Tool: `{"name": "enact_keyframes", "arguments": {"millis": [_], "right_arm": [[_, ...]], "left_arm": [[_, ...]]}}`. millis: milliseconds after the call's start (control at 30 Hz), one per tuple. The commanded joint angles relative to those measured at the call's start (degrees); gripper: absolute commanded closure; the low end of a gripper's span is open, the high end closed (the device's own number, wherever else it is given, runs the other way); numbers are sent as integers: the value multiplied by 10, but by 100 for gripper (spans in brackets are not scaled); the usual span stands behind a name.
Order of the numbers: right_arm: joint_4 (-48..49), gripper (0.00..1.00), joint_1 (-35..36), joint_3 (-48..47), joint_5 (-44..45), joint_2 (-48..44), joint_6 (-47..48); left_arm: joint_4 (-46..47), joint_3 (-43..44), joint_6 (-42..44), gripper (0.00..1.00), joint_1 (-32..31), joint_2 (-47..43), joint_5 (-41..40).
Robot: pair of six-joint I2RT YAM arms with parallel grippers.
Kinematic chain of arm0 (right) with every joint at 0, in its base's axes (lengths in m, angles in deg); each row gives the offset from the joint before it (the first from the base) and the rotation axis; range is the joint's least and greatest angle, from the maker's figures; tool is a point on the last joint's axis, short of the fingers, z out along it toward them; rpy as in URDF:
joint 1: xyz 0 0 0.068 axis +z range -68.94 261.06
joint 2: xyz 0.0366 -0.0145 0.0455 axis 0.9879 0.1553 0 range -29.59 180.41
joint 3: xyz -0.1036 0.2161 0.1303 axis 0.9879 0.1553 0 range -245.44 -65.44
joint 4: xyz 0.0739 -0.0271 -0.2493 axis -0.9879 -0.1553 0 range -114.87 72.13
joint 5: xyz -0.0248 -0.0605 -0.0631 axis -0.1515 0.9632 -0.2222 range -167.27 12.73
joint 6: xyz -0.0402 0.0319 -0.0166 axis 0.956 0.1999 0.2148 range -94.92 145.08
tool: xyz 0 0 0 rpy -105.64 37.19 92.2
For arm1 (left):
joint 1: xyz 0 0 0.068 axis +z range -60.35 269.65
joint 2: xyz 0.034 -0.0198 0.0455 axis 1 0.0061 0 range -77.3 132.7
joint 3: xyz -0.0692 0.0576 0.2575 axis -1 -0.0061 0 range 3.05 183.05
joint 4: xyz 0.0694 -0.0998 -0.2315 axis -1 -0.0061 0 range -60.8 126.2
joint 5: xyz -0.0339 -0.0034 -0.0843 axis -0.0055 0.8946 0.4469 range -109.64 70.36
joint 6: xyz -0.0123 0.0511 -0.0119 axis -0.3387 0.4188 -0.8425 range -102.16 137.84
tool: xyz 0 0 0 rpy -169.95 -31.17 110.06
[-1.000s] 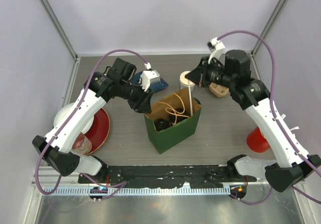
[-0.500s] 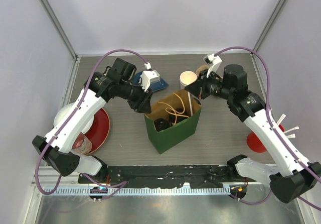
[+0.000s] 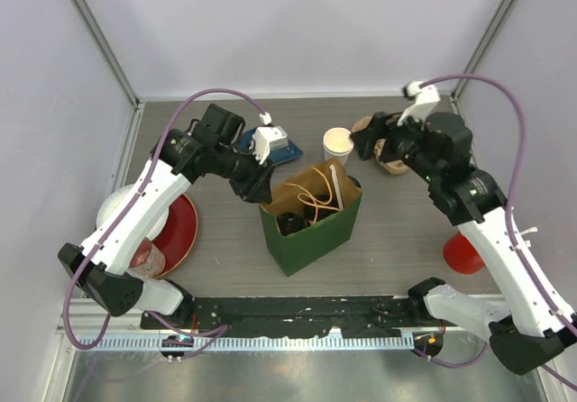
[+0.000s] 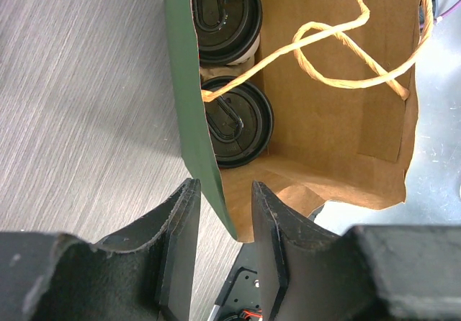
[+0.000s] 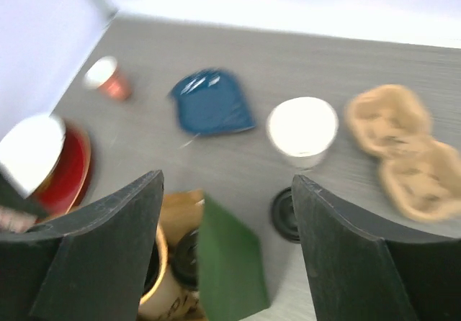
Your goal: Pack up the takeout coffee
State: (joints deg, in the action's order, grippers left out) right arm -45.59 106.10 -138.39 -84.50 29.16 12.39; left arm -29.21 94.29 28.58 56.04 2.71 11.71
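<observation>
Two takeout coffee cups with black lids (image 4: 225,15) (image 4: 234,123) stand inside the green paper bag (image 3: 311,226), which is brown inside. A white straw (image 3: 335,186) leans in the bag beside its twine handles. My left gripper (image 3: 261,186) (image 4: 223,186) is at the bag's left corner, its fingers astride the green wall (image 4: 189,119) with a gap on either side. My right gripper (image 3: 363,147) (image 5: 227,184) hovers wide open behind the bag, holding nothing. An uncovered white cup (image 3: 338,142) (image 5: 302,127) stands behind the bag, and a loose black lid (image 5: 287,215) lies near it.
A blue pouch (image 3: 281,152) lies at the back. Brown pulp trays (image 3: 392,160) sit back right, partly under my right arm. A red cup (image 3: 462,252) stands at the right. A red bowl (image 3: 176,226) with a white dish sits at the left.
My right gripper has opened, left the white straw in the bag, and drawn back to the right. The left arm has not moved.
</observation>
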Motion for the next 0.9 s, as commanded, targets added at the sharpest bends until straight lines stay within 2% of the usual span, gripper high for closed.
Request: {"name": "enact_keyframes", "arguments": {"millis": [0,67,100,200,300,333,367,467,633,733,867], "right_arm": [[-74,31,-1,-71,456,-32,-50],[-95,42,0,-61,609,-37,-54],[-99,42,-5,-47,718,-41,-40],[-108,36,-38,2,793,-49,-16],[-125,35,-152,31,726,-58,-33],[-126,35,-222,39,676,-60,-45],[-126,34,-263,55,656,-64,-54],[-129,32,-334,94,657,-64,-103],[-123,31,-358,159,701,-78,-190],[-122,35,-372,204,729,-92,-223],[-99,42,-399,240,709,-114,-240]], "left_arm": [[9,5,3,62,3,-13,12],[9,5,3,60,3,-16,13],[9,5,4,60,3,-19,13],[9,8,5,57,3,-23,10],[5,10,5,55,2,-27,6],[8,10,5,54,3,-31,5],[8,10,6,53,3,-33,5],[5,9,10,52,3,-38,-1],[-14,22,12,52,2,-33,-1],[-16,26,7,51,2,-37,0],[-14,20,6,51,2,-49,-2]]}}
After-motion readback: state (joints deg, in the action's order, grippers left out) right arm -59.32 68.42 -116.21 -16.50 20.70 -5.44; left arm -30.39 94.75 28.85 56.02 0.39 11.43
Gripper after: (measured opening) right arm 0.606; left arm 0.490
